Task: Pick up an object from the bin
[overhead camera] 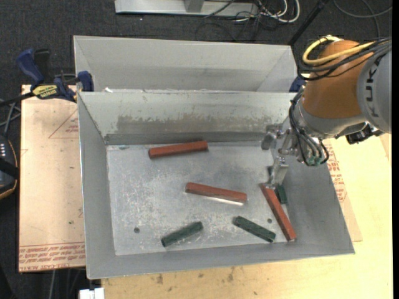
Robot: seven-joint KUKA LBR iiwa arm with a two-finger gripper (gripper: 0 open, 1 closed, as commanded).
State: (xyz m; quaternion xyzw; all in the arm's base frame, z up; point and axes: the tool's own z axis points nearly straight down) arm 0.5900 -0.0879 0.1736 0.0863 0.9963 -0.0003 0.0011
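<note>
My gripper [275,174] hangs low at the right side of the bin, by the right wall. Its tip is right at the upper end of a long red-brown bar [279,215], which lies slanted along the foot of that wall. A small dark piece [282,195] shows just beside the bar's upper end; I cannot tell what it is. A dark green bar [254,228] lies just left of the red-brown bar's lower end.
A red-brown bar with a pale edge [216,193] lies in the middle of the floor. Another red-brown bar [178,149] rests near the back wall. A second dark green bar [182,233] lies near the front. The arm reaches in over the right rim.
</note>
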